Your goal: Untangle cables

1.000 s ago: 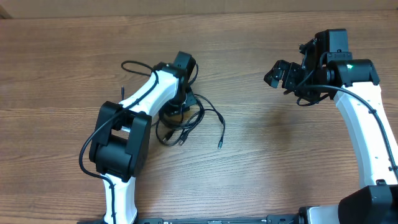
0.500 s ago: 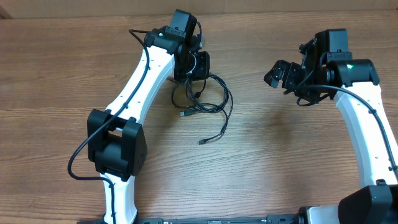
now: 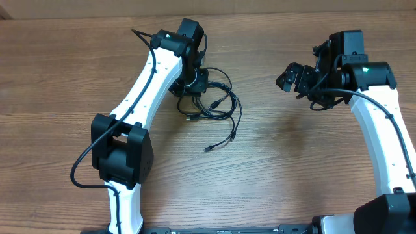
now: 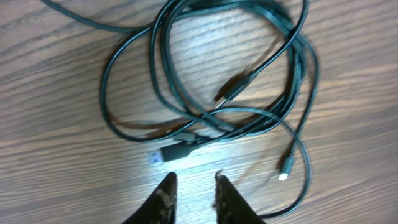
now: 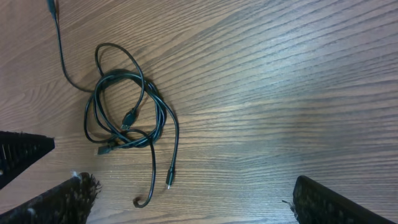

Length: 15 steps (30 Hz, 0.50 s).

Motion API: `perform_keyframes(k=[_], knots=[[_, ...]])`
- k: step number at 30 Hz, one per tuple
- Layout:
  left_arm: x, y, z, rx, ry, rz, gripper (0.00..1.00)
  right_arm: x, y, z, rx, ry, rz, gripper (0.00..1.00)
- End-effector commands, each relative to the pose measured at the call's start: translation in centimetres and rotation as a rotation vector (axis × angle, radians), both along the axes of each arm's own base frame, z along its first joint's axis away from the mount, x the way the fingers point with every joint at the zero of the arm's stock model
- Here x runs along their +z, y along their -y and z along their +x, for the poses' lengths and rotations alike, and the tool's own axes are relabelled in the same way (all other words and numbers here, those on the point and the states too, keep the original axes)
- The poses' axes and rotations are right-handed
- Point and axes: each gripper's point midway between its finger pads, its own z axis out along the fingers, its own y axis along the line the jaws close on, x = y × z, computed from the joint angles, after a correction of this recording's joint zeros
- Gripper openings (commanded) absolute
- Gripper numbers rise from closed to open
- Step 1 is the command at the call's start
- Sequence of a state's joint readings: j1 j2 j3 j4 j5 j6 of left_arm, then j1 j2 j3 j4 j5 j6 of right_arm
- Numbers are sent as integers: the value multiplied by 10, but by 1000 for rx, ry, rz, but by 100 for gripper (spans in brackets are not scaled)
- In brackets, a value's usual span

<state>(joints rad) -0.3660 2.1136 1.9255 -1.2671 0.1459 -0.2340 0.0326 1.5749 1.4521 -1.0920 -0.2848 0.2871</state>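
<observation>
Overhead first: cables (image 3: 211, 105) sit as one knotted bundle on the worktop (image 3: 292, 169), left of centre toward the far side. Left gripper (image 3: 195, 88) hangs over the bundle's upper-left edge; contact can't be told from up here. Loose ends trail out toward the near side, their plugs lying free. Right gripper (image 3: 294, 78) is well apart on the right, nothing in it.

Left wrist view: left gripper (image 4: 193, 186) has its fingers slightly apart, with a narrow gap and nothing between them. Cables (image 4: 205, 118) lie just ahead of the tips: several overlapping loops, with strands crossing in the middle. USB plug (image 4: 168, 154) is near the tips, and a small silvery plug (image 4: 283, 176) lies off to one side. No strand is pulled clear of the others.

Right wrist view: right gripper (image 5: 199, 196) has jaws spread wide and empty, looking across at the cables (image 5: 124, 140) from well away. Same picture: coiled loops plus a few tails reaching out.

Status, my read: early. Only a few tails are free, and the loops are all interlocked. Left to do: pick a strand or plug end, feed it out through the crossings and lay each cord apart. The right arm isn't contributing yet.

Containers: none in any view, and the cables lie bare on the worktop.
</observation>
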Motion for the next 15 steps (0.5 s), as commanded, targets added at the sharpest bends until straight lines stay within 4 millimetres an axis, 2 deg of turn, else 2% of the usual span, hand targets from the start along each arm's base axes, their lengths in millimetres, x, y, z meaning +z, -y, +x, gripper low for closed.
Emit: perform_keyframes(k=[1,2,4,10,15], knots=[[8,-5,5,-39,43,24,36,11,1,6,-3,33,6,100],[8,-3,6,-26,43,14,43,11,1,6,-3,33,6,100],[5,5,7,-14,48,-12,45,11,1,6,-3,33,6,100],[-14,34,9,-73,98,-51,44,11,1,6,-3,33,6,100],[-30,63,7,-191,163,-69,45,11,1,6,-3,33,6,100]])
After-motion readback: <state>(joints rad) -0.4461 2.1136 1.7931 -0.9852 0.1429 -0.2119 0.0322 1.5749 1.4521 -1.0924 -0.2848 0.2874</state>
